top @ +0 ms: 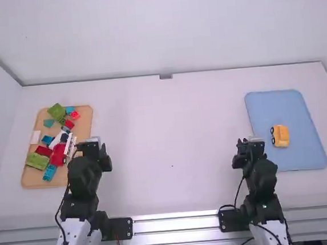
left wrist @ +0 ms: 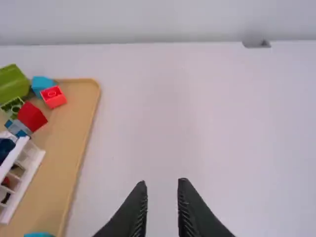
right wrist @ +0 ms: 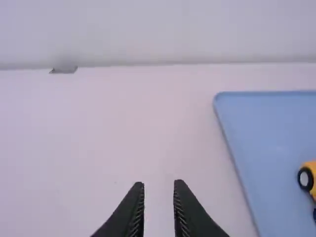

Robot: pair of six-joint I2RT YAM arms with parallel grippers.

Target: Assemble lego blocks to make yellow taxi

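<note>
The little yellow taxi (top: pixel 280 136) sat on the blue tray (top: pixel 288 104), on the right side of the white desk (top: pixel 170 133), with black wheels (right wrist: pixel 305 178) along one side. Near that tray was the right pincer (top: pixel 250 141), its two fingers spread apart with a gap between them. Well apart from it, beside the tan tray (top: pixel 86 128), the left pincer (top: pixel 91 145) had its fingers apart too. The tan tray held a jumble of blocks: a big green block (top: pixel 37 161), a red block (top: pixel 58 155), a blue block (top: pixel 50 172) and more, plus a white piece with square gaps (left wrist: pixel 30 160). The desk top was flat and pale. Behind it stood a plain white wall (top: pixel 166 27), with a small gray bit (top: pixel 166 76) at the far edge, and shiny metal rails (top: pixel 175 224) ran along the near edge.
</note>
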